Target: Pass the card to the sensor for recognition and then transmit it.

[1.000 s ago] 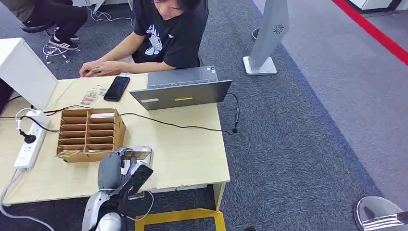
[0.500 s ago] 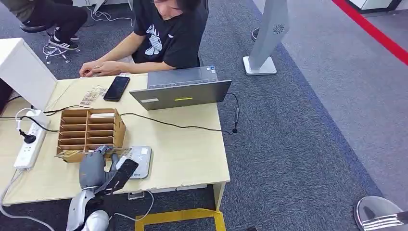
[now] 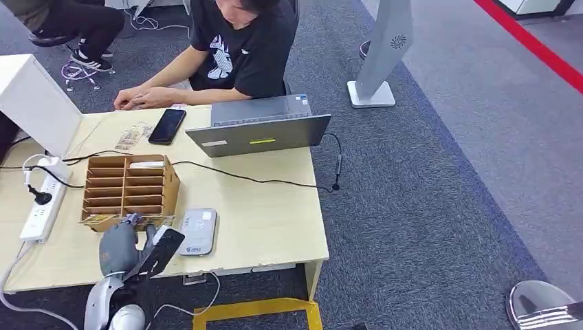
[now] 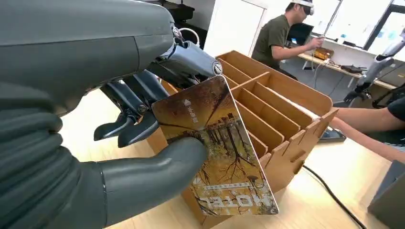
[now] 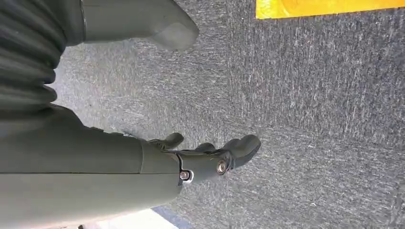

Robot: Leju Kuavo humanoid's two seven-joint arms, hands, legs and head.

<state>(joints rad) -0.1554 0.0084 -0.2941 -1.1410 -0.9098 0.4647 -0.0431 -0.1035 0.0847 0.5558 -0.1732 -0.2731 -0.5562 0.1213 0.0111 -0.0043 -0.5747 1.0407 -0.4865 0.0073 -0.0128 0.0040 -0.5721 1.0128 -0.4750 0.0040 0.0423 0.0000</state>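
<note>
My left hand (image 3: 124, 247) hovers over the table's near edge, just in front of the cardboard organiser (image 3: 127, 187). It pinches a card (image 3: 157, 221) printed with an autumn tree picture between its thumb and fingers. The left wrist view shows that card (image 4: 217, 148) gripped by my left hand (image 4: 119, 57), with its far edge close to the organiser's (image 4: 282, 102) slotted front. The grey flat sensor (image 3: 198, 232) lies uncovered on the table to the right of the hand. My right hand (image 5: 210, 160) hangs over grey carpet, its fingers loosely apart and holding nothing.
A person sits at the table's far side behind a laptop (image 3: 258, 129), forearms resting beside a black phone (image 3: 166, 126). A white power strip (image 3: 42, 203) and a white box (image 3: 34, 100) occupy the left. A black cable (image 3: 254, 180) crosses the wooden table (image 3: 275, 220).
My left hand has carried the card leftward, off the sensor and over to the front of the organiser. The sensor's top now shows fully.
</note>
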